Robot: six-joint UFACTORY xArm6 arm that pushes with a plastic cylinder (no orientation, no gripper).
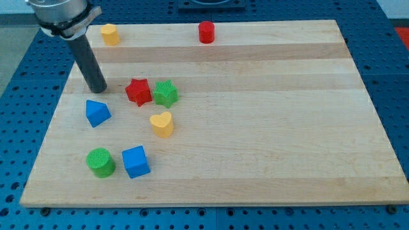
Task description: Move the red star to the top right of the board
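Since no fingers exist, nothing's held; my tip [97, 89] sits left of light, rigid red star [138, 91]; push its left face.

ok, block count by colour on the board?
Red: 2, red star, red cylinder
Green: 2, green star, green cylinder
Blue: 2, blue triangular block, blue cube
Yellow: 2, yellow heart, yellow block
Total: 8
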